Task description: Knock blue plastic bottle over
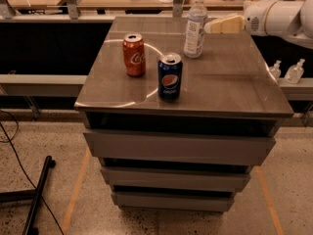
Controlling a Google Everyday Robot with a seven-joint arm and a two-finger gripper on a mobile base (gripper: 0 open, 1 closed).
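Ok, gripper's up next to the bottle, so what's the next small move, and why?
Probably a short sideways push into the blue plastic bottle. It stands upright near the middle of the table, and the gripper sits level with its label, right beside it on the side away from the red can. Pushing across at that height should tip it.
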